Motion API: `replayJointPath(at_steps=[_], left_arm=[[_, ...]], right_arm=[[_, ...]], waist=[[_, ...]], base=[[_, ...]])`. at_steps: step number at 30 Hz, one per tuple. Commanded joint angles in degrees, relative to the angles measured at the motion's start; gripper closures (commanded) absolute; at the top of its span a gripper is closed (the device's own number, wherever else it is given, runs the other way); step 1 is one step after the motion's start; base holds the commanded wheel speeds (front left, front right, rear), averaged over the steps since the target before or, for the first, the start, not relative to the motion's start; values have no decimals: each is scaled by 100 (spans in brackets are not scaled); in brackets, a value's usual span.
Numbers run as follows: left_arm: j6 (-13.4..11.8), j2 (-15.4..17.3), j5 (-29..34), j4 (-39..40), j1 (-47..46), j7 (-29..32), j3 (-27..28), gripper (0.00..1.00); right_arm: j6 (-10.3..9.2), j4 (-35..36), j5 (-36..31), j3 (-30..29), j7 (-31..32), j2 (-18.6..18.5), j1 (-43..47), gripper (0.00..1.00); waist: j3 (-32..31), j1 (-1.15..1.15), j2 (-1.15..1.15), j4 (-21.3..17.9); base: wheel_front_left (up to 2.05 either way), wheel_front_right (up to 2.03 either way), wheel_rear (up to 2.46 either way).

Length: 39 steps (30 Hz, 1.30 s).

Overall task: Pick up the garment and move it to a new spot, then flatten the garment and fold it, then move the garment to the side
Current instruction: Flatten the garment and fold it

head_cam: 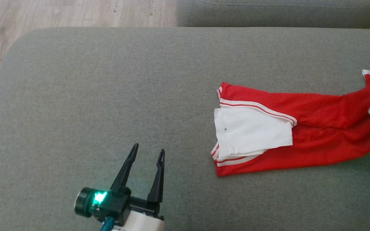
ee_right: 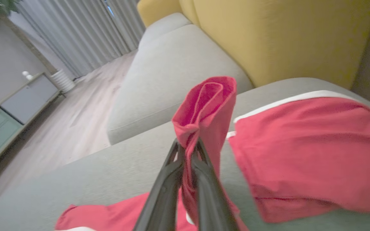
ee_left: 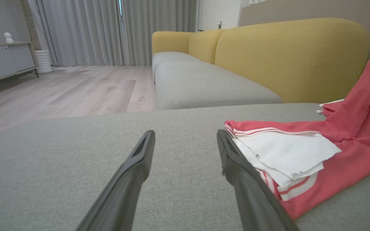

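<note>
The garment (head_cam: 303,128) is red with white stripes and a white panel, lying on the right half of the grey cushion (head_cam: 108,96); its right end rises off the surface. In the right wrist view my right gripper (ee_right: 187,146) is shut on a bunched fold of the garment (ee_right: 204,106), lifted above the cushion, with more red cloth (ee_right: 307,150) draped to the right. My left gripper (head_cam: 148,152) stands open low at the cushion's front, left of the garment, with nothing between its fingers. From the left wrist its fingertips (ee_left: 146,141) point past the garment's white panel (ee_left: 284,150).
A second grey seat cushion (ee_left: 204,86) and yellow backrests (ee_left: 287,54) lie beyond. Wooden floor (head_cam: 59,16) borders the cushion's far left. A grey sideboard (ee_left: 5,57) and curtains stand across the room.
</note>
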<state>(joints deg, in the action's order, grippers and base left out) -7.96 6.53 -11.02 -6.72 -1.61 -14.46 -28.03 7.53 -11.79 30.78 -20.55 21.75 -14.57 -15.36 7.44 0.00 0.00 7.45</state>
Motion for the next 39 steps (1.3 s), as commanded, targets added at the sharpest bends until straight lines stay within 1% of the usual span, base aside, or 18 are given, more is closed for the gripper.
replayJointPath(at_steps=[1,4,6,9,14,20,26,27,28,29,33,35,39], left_arm=[[34,-47,52,151,-28,-53,200,0],[103,-84,85,103,-35,-53,214,0],[145,-107,109,71,-44,-53,218,0],[191,-134,141,26,-46,-53,242,0],[274,-179,185,-33,-65,-53,265,0],[345,-249,164,-96,-80,-53,294,0],[384,-307,144,-113,-64,-53,269,0],[383,-313,144,-113,-59,-53,271,0],[381,-318,145,-112,-56,-53,277,0],[381,-323,145,-113,-53,-53,284,0],[375,-335,148,-121,-22,-53,335,0],[363,-339,149,-112,11,-53,383,0],[306,-346,97,-38,115,-53,560,0]], right_arm=[[-4,324,30,150,33,-34,36,100],[-4,933,73,499,197,497,189,100],[-4,1233,94,794,301,787,317,100],[-4,1447,154,1267,368,1023,476,100],[-4,1281,349,2068,241,1153,613,100],[-4,702,839,3023,-253,1167,632,100],[-4,113,1036,3671,-637,1168,559,100],[-4,29,1039,3725,-680,1168,543,59],[-4,-48,1039,3764,-729,1169,525,2],[-4,-126,1044,3773,-786,1169,511,0],[-4,-265,1074,3744,-1105,1169,467,0],[-4,-234,887,3620,-1356,1169,455,0],[-4,-85,280,3176,-1876,1138,571,0]], waist=[[-3,0,0,18],[1,0,0,98],[11,0,0,162],[18,0,0,251],[31,0,0,364],[32,0,0,470],[-25,0,0,540],[-36,0,0,545],[-47,0,0,551],[-60,0,0,558],[-159,0,0,570],[-244,0,0,556],[-452,0,0,499]], base=[[0,0,0],[0,0,0],[0,0,0],[0,0,0],[0,0,0],[0,0,0],[0,0,0],[0,0,0],[0,0,0],[0,0,0],[0,0,0],[0,0,0],[0,0,0]])
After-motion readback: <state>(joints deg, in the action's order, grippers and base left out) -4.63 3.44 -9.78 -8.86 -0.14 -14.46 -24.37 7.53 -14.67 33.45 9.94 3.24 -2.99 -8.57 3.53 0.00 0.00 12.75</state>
